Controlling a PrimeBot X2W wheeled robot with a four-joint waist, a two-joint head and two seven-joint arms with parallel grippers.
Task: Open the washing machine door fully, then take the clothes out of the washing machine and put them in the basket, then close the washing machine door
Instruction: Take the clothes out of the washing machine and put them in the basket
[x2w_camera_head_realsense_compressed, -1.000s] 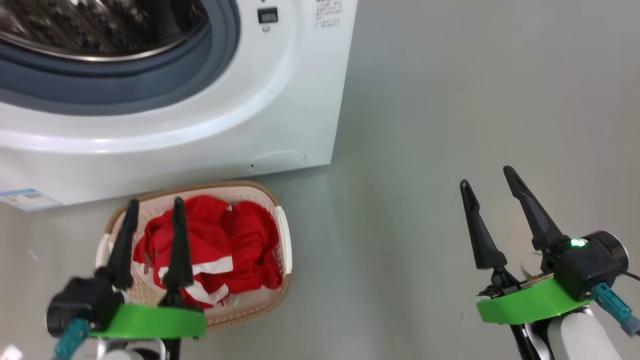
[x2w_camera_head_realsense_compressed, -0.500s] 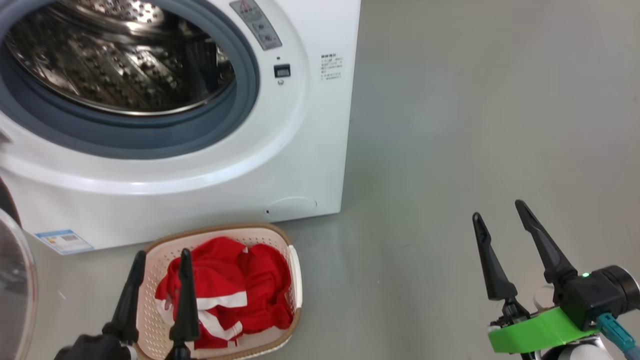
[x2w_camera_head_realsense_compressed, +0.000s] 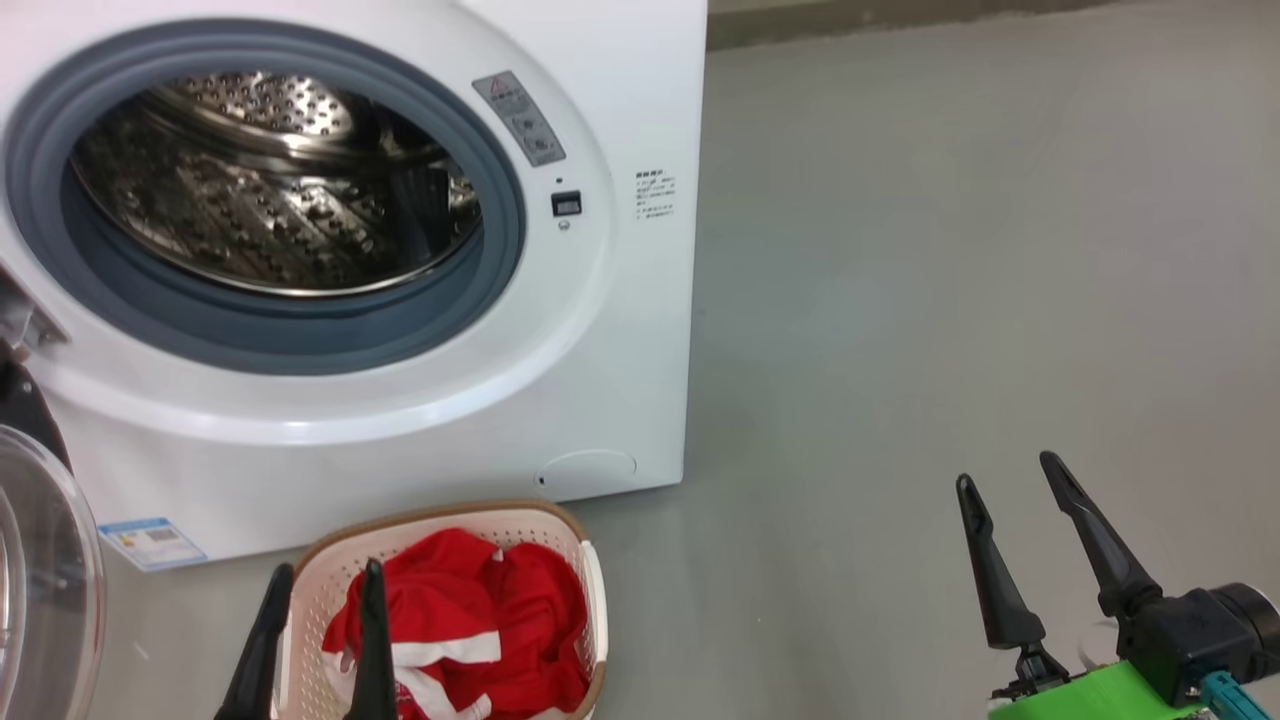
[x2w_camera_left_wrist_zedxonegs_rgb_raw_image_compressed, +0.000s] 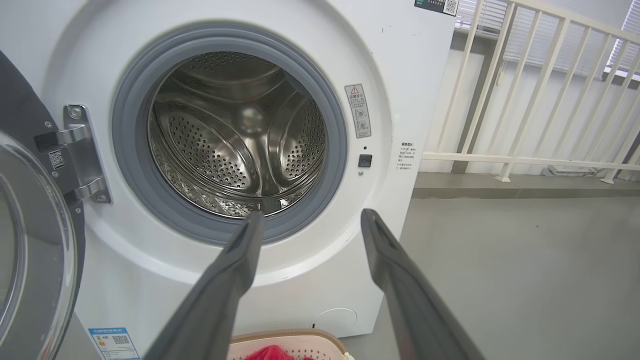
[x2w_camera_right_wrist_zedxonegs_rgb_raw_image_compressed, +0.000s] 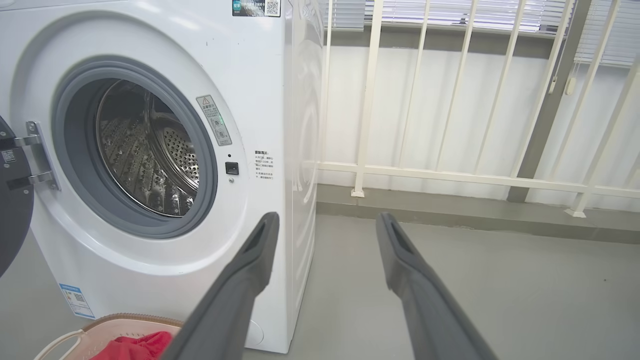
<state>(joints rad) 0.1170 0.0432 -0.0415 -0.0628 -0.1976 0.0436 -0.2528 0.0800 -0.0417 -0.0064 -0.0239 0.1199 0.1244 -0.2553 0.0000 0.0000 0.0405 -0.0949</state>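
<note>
A grey floor (x2w_camera_head_realsense_compressed: 900, 300) is seen from above, from the robot's head. A white front-loading washing machine (x2w_camera_head_realsense_compressed: 620, 330) takes up the ten o'clock part of the picture. Its round opening, ringed by a grey rubber gasket (x2w_camera_head_realsense_compressed: 300, 345), stands uncovered, and the perforated steel drum (x2w_camera_head_realsense_compressed: 270, 190) inside shows bare shining metal. The washing machine door (x2w_camera_head_realsense_compressed: 45, 590) is swung wide open. Its clear bulging glass enters the picture at eight o'clock, just beside a small blue label sticker (x2w_camera_head_realsense_compressed: 152, 543) on the machine's lower front.

The basket (x2w_camera_head_realsense_compressed: 450, 515), cream perforated plastic with a brown rim, sits on the floor at seven o'clock, just in front of the machine's base. The clothes (x2w_camera_head_realsense_compressed: 520, 620), bright red with white stripes, lie bunched inside it.

The left gripper (x2w_camera_head_realsense_compressed: 328, 572) rises from the bottom edge at seven o'clock. Its two dark fingers are spread apart and grasp nothing, and their tips show in front of the basket's left half. In the left wrist view these fingers point toward the lower edge of the drum opening, with the basket rim at six o'clock.

The right gripper (x2w_camera_head_realsense_compressed: 1005, 470) is at four o'clock over bare floor, well apart from machine and basket, its fingers released wide and empty. The right wrist view shows a white railing (x2w_camera_right_wrist_zedxonegs_rgb_raw_image_compressed: 450, 100) at one o'clock, beyond the machine.
</note>
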